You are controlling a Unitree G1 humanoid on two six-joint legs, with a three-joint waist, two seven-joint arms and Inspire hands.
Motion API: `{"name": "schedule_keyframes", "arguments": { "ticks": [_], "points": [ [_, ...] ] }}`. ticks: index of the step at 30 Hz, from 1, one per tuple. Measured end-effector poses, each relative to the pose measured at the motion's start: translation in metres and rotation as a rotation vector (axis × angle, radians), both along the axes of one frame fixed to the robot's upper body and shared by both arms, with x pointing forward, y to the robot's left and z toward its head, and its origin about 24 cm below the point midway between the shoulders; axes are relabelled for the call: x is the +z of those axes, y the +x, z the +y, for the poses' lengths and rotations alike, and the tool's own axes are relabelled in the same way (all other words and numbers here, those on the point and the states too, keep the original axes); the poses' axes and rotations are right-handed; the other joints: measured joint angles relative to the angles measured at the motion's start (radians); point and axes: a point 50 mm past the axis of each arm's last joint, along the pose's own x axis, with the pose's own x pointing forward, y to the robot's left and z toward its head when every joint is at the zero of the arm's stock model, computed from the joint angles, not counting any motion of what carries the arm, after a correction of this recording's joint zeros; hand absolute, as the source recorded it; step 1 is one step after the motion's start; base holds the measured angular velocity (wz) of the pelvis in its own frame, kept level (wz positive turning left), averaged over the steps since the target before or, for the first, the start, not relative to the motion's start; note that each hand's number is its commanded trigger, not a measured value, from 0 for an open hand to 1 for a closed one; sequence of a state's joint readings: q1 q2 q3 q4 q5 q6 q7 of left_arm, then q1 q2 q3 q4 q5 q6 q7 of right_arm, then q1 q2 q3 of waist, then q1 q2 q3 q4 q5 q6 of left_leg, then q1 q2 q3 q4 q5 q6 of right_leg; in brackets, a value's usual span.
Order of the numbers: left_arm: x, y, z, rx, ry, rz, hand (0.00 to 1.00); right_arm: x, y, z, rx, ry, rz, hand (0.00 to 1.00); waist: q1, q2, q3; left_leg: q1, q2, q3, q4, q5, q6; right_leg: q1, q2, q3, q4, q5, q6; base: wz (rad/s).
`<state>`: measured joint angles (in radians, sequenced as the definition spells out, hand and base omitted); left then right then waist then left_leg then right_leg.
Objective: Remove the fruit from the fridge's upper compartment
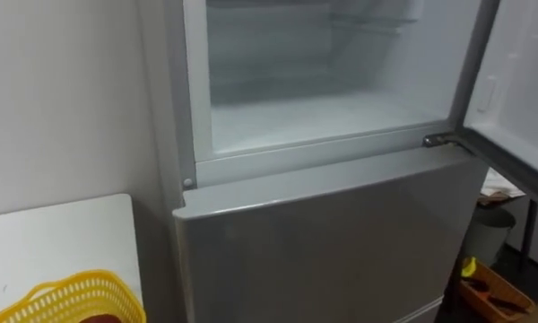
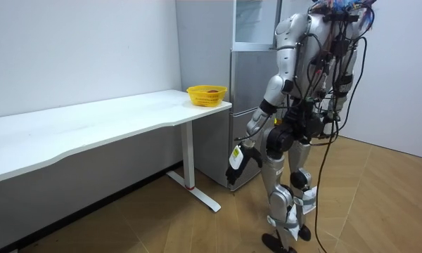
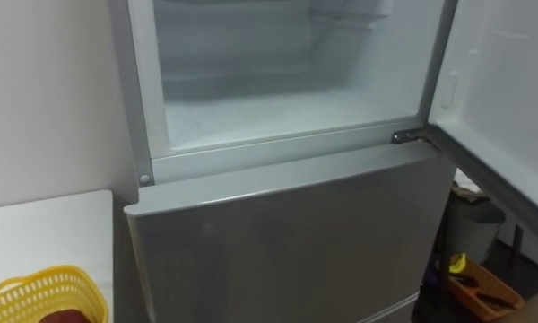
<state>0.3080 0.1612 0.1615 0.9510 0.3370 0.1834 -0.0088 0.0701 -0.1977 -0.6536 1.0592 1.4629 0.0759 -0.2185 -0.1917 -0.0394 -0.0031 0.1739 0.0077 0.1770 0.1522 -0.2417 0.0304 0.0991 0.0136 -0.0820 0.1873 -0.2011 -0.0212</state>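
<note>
I stand close in front of the fridge. Its upper compartment (image 1: 323, 108) is open, with a bare white floor and nothing seen on it. The upper door (image 1: 520, 81) is swung out to the right, and the grey lower door (image 1: 332, 242) is closed. A yellow basket (image 1: 72, 301) sits on the corner of the white table (image 1: 63, 233) at my left, with something reddish (image 3: 63, 316) inside. In the room view my left hand (image 2: 235, 158) hangs low beside my leg, away from the fridge.
A white wall (image 1: 63, 99) rises behind the table, which stands a narrow gap away from the fridge's left side. On the floor to the right of the fridge are a grey bin (image 1: 493, 233) and an orange box (image 1: 495, 292).
</note>
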Motion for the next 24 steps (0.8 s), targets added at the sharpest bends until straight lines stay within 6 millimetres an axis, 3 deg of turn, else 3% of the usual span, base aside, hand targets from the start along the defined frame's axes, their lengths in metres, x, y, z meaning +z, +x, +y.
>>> {"name": "schedule_keyframes", "arguments": {
  "ticks": [7, 15, 24],
  "points": [
    [0.004, 0.004, 0.01, 0.006, 0.034, -0.024, 0.0, 0.024, 0.024, -0.031, -0.081, -0.082, -0.096, 0.0, 0.0, -0.012, 0.0014, -0.02, -0.001, 0.001, 0.002, 0.0, 0.0, -0.018, 0.003, 0.0, 0.004, 0.001, -0.003, 0.0],
    [0.005, 0.006, 0.012, 0.015, 0.041, -0.034, 0.0, 0.075, 0.053, -0.068, -0.09, -0.256, -0.189, 0.0, -0.004, -0.021, 0.0043, -0.04, 0.0, 0.013, 0.002, 0.0, 0.0, -0.047, 0.004, 0.004, 0.017, 0.002, -0.004, -0.04],
    [0.005, 0.005, 0.012, 0.007, 0.06, -0.033, 0.0, 0.118, 0.078, -0.086, -0.117, -0.359, -0.26, 0.0, -0.011, -0.015, 0.0053, -0.042, 0.002, 0.016, 0.002, 0.0, 0.0, -0.05, 0.007, 0.022, 0.018, 0.003, -0.005, -0.03]
  ]
}}
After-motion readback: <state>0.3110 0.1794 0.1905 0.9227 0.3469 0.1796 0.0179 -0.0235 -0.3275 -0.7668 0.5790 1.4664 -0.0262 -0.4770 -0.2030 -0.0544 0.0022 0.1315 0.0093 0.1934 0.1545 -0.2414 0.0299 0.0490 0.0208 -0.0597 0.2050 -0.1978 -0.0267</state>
